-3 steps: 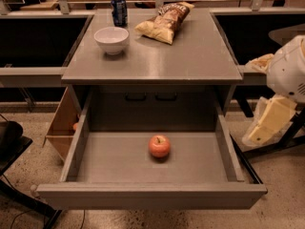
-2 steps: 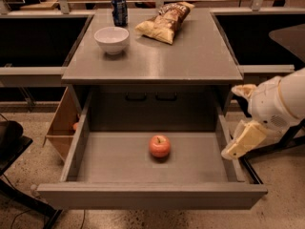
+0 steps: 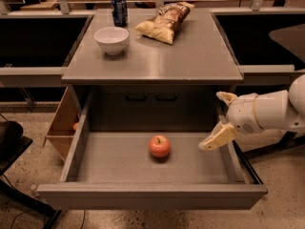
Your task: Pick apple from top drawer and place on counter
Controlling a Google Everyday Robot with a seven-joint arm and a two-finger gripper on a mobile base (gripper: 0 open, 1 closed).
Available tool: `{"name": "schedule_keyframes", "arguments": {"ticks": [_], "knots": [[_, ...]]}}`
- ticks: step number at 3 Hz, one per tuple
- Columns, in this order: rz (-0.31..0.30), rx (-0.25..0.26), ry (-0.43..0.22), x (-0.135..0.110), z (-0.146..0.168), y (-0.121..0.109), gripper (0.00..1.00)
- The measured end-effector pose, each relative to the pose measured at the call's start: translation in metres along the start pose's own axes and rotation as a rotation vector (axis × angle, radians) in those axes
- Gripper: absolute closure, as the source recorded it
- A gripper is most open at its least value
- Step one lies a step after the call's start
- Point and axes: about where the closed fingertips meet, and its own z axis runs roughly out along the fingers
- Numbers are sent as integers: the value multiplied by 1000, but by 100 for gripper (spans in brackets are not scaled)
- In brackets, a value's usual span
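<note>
Speckled floor [image 3: 286, 185] lies under the pulled-out top drawer [image 3: 152, 197]. Over one side wall hovers the gripper [image 3: 212, 121], fingers [image 3: 217, 140] spread apart, holding nothing. The apple [image 3: 159, 146] lies inward and lower, mid-drawer, beneath the counter [image 3: 190, 56].

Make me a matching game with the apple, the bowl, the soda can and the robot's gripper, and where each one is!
Things:
1. apple
2. white bowl
3. soda can
4. gripper

Places:
A. at the back left of the counter
B. by the right side wall of the top drawer, fingers open, apart from the apple
C. on the floor of the open top drawer
D. on the counter, just in front of the soda can

Pairs: 1-C, 2-D, 3-A, 4-B
</note>
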Motion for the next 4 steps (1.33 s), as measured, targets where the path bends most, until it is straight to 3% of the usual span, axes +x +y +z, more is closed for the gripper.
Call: {"name": "schedule_keyframes", "arguments": {"ticks": [1,2,4], "knots": [[7,1,-4,3,5,-2,0],[21,-59,-39,7,34,8,0],[86,-243,-183,9,133,41,0]]}}
